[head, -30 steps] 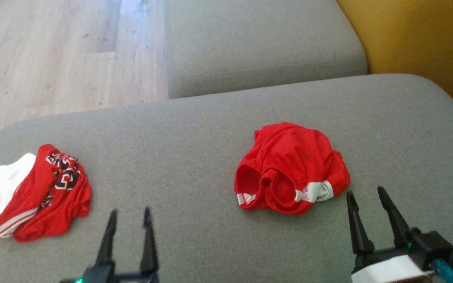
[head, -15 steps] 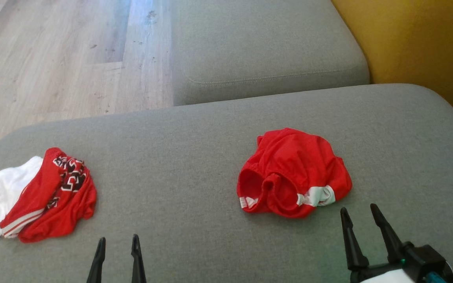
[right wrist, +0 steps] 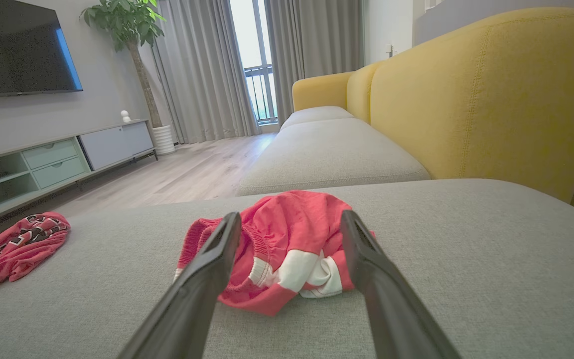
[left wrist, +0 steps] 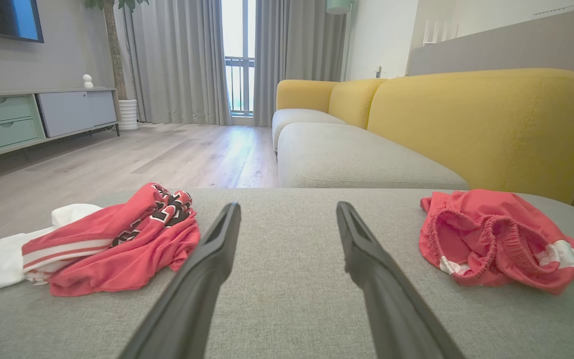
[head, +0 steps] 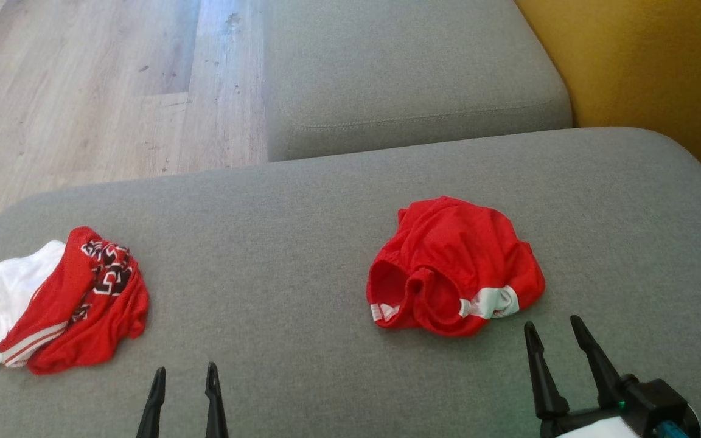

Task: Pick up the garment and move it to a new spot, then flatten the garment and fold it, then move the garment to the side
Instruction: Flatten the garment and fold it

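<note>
A crumpled red garment (head: 454, 267) with an elastic waistband and a white patch lies on the grey sofa cushion (head: 302, 243), right of centre. My right gripper (head: 552, 322) stands open just short of its near right edge, not touching it. In the right wrist view the garment (right wrist: 292, 224) lies between and beyond the open right gripper's (right wrist: 291, 215) fingers. My left gripper (head: 184, 369) is open and empty over bare cushion near the front edge. In the left wrist view the left gripper (left wrist: 288, 206) points at bare cushion, with the garment (left wrist: 496, 239) off to the right.
A second pile of red, white and black-printed clothing (head: 76, 304) lies at the cushion's left end. Another grey seat cushion (head: 411, 73) sits beyond, with the yellow backrest (head: 630, 55) to the right. Wooden floor (head: 83, 91) lies past the left edge.
My left gripper has drawn back toward the view's bottom edge, and the right gripper has drawn back slightly. The camera shifted a little. Both garments lie as before.
</note>
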